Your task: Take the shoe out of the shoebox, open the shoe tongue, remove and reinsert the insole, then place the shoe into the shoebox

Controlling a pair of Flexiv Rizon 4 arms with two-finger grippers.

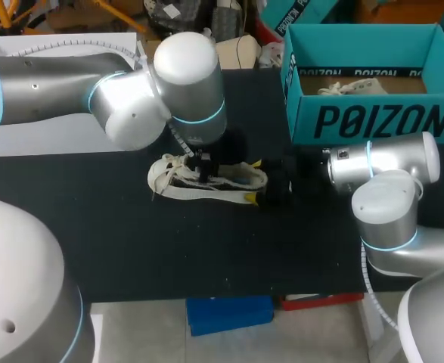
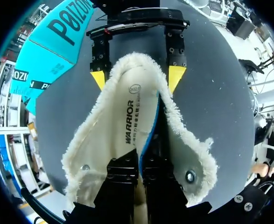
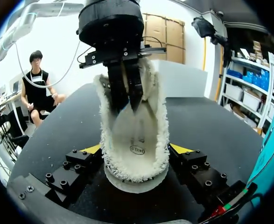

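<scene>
L gripper (image 2: 140, 158) in shoe (image 2: 127, 121) mouth, prob.

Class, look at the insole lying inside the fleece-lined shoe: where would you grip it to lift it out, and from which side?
Probably best: pinch the insole along its lifted side edge, where blue shows, coming down through the open top. The fleecy walls of the shoe block the sides, and the right gripper clamps the heel.

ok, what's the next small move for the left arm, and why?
Probably lift the left gripper straight up to peel the insole out. Its fingers look pinched on the insole's raised blue edge inside the shoe, and the right gripper clamps the heel from both sides, so the shoe should stay put.
</scene>
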